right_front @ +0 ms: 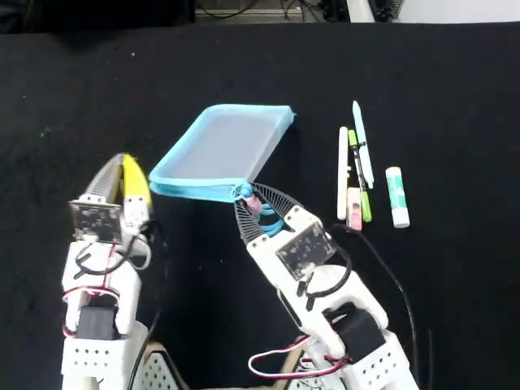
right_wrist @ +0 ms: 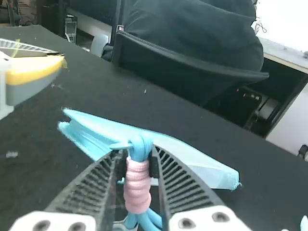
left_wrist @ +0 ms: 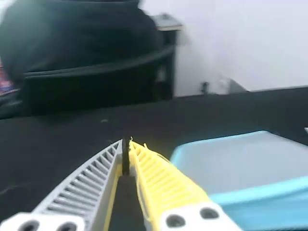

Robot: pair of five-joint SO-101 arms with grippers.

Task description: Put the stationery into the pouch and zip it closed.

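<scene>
**Right gripper on the zip pull, stationery not yet in**

Right gripper (right_wrist: 135, 153) is pinched shut on the zip pull (right_wrist: 137, 180), at the pouch (right_front: 223, 145) corner just ahead of its tips. Left gripper (right_front: 123, 162) is closed and empty, just beside the pouch's far end. Pens (right_front: 357, 171) and glue stick (right_front: 396, 197) lie off to the right gripper's outer side. Likely step is unzipping: draw along the zip line, with the left pinning the pouch or it drags.

The pouch (left_wrist: 250, 163) runs off the picture's edge in the left wrist view. From above, the right gripper (right_front: 246, 196) covers its near corner — the zip's state cannot be told — and the zip cord (right_wrist: 137, 183) disappears between the jaws. The stationery (right_front: 363, 175) is clear enough to name piece by piece.
</scene>
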